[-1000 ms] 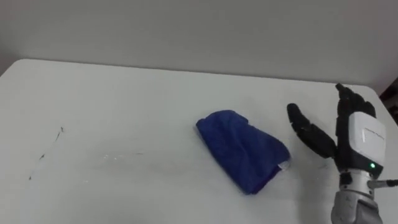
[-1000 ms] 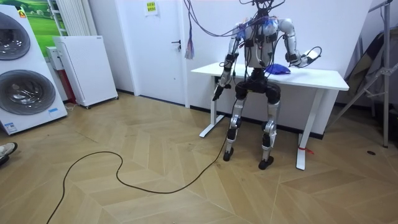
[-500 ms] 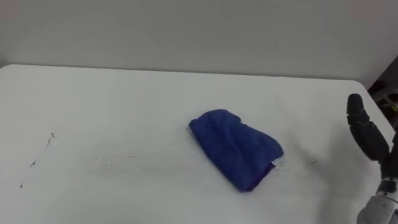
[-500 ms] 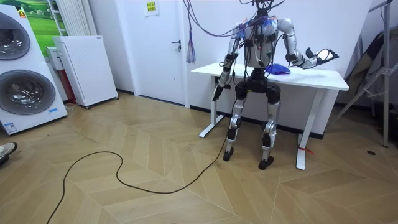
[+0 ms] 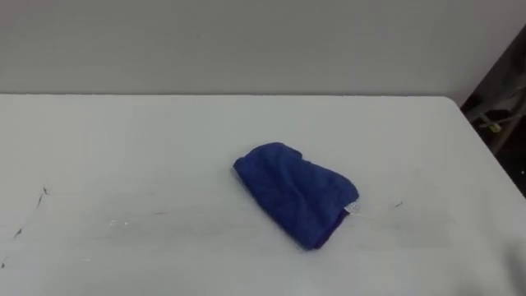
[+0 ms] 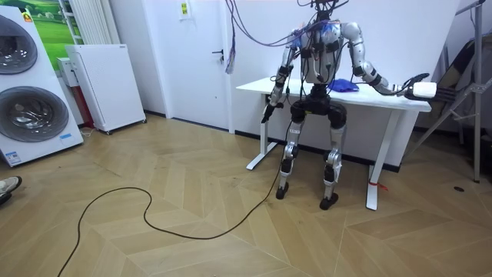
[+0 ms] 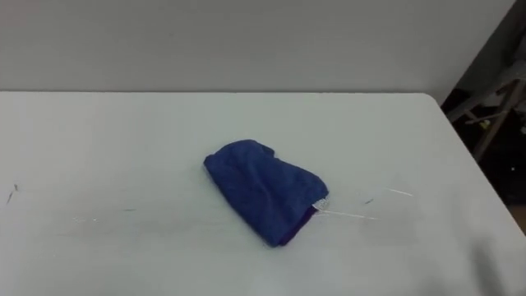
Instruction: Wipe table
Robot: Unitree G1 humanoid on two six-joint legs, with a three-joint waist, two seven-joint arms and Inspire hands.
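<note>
Blue cloth [image 5: 294,191] on partly cropped table [image 5: 123,140]

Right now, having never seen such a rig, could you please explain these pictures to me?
This is a humanoid robot standing at a white table. Two pictures come from the camera eyes on its head, looking down at the tabletop; the third comes from a camera across the room. A crumpled blue cloth lies on the table, with faint dark marks to its left. Nothing holds the cloth. In the room view the right hand reaches out past the table's end, and the left hand hangs by its side.
</note>
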